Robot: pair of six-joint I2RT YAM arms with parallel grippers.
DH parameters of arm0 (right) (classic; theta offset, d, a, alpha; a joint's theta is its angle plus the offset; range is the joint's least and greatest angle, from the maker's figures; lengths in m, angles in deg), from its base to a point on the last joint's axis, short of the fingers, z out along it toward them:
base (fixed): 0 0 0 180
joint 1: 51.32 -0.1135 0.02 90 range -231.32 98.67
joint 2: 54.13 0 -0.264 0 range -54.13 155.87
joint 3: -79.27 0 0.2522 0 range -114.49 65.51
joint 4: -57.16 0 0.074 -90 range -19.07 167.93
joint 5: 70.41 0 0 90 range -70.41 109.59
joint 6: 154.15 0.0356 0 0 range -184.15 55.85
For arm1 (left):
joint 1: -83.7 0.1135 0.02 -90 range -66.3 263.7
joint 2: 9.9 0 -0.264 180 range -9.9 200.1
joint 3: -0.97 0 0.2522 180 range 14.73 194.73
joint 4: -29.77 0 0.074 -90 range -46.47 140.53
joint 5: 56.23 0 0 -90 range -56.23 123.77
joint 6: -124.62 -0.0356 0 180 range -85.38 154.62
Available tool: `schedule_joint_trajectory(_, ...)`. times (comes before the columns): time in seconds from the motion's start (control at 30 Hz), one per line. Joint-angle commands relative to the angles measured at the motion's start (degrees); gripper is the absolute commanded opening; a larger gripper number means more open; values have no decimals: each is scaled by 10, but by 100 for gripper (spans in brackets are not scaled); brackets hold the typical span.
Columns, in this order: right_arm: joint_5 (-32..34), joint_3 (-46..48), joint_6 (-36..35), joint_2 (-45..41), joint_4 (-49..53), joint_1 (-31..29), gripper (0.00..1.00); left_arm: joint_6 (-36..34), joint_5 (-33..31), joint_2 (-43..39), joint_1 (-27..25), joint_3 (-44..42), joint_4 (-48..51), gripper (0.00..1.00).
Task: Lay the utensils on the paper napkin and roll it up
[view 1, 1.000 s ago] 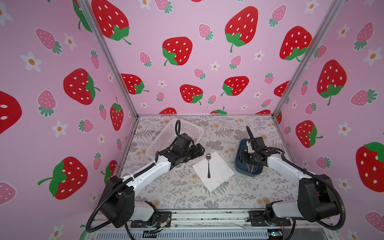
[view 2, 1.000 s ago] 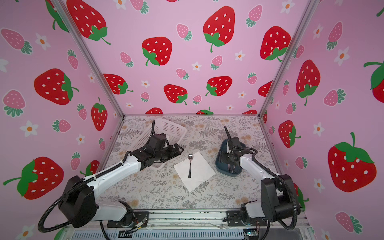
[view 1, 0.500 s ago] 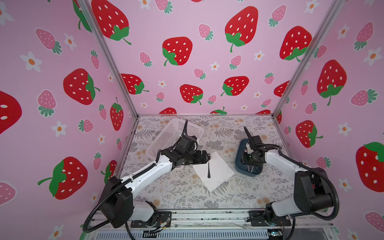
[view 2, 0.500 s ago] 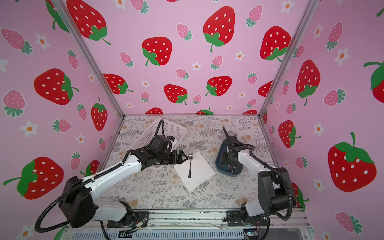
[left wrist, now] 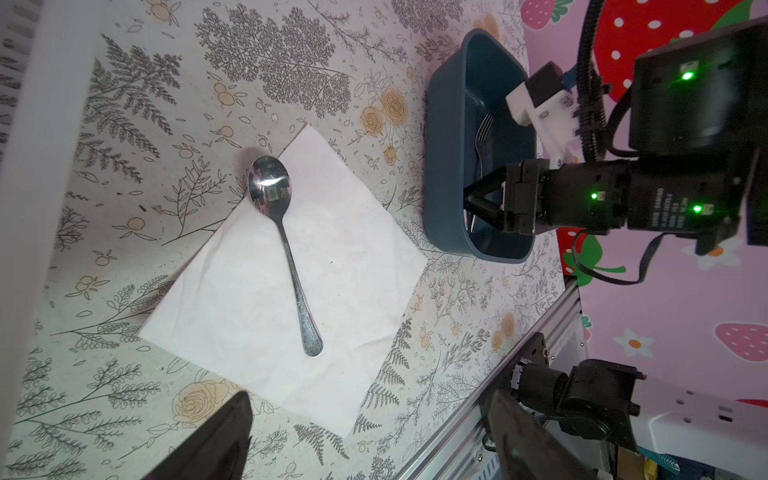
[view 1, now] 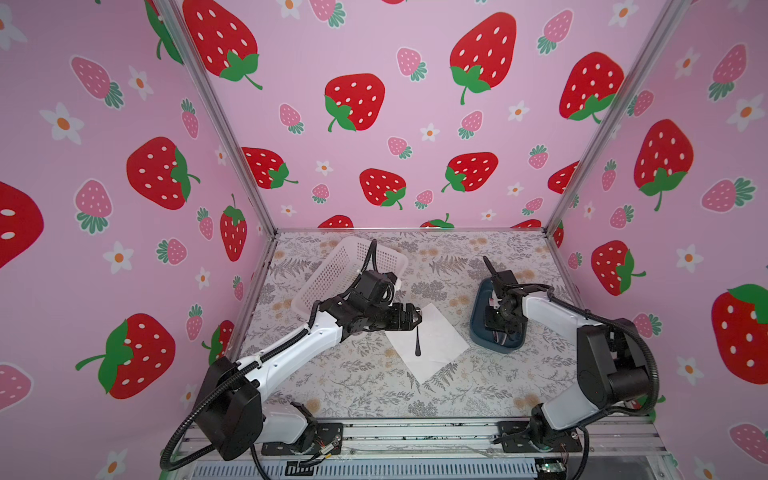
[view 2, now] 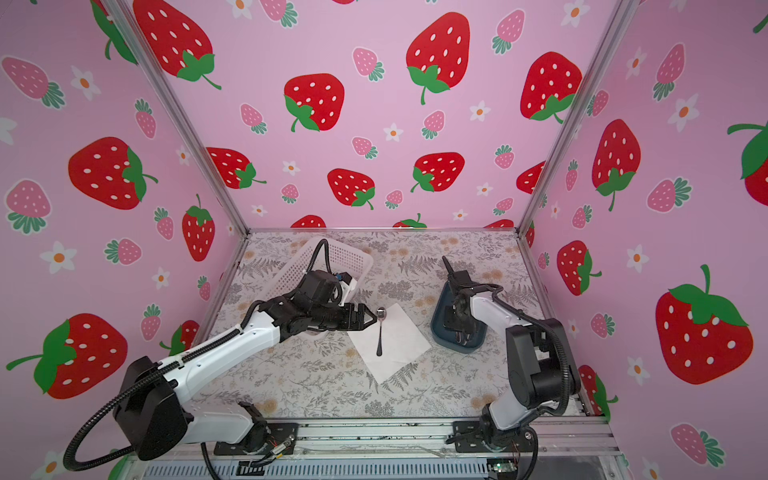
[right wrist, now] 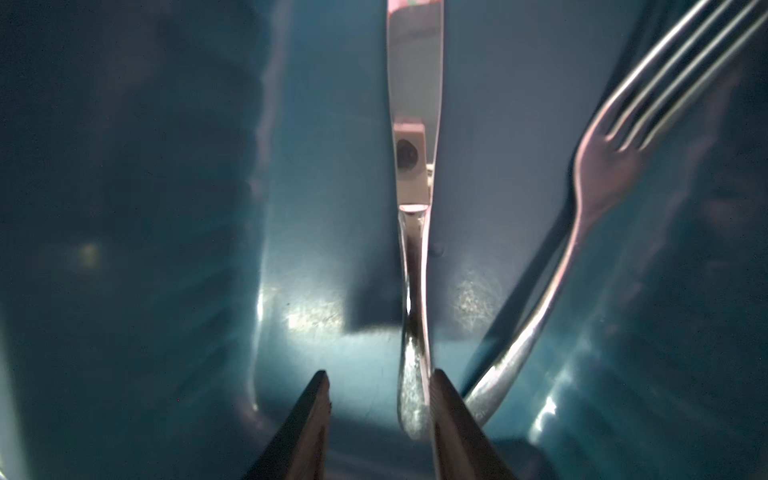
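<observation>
Centrally: napkin (view 1: 441, 341), flat, one corner pointing near. Spoon (view 2: 380, 332) on it, handle near, bowl half off the far-left edge. In a top view the bowl is hidden under the left gripper (view 1: 417, 318), jaws wide apart, empty. Right of napkin: bin (left wrist: 449, 166). Right gripper (right wrist: 379, 374) inside it, fingers straddling the knife (right wrist: 413, 166) handle, a gap showing on one side, not clamped. Fork (right wrist: 598, 166) beside knife; tines and blade tip cut off. Basket (view 1: 345, 266) far left, partly behind the left arm.
</observation>
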Motion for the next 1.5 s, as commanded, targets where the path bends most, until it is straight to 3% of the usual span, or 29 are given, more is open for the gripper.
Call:
schedule_joint_trajectory(0.0,23,-18,-2,13,23,2,43,-11,8,-8,-2,6,-1,91)
schedule_joint_trajectory(0.57,19,-15,-18,58,7,2,44,-6,-4,-12,-2,9,7,91)
schedule_joint_trajectory(0.83,71,-56,-16,65,33,4,43,10,12,-4,-2,15,-4,91)
schedule_joint_trajectory(1.17,66,-100,-31,97,43,41,42,0,13,4,-2,30,10,91)
schedule_joint_trajectory(1.33,125,-92,-3,97,55,46,40,-2,14,10,-2,36,12,91)
schedule_joint_trajectory(1.47,111,-67,5,91,35,48,38,-3,14,11,-2,36,13,91)
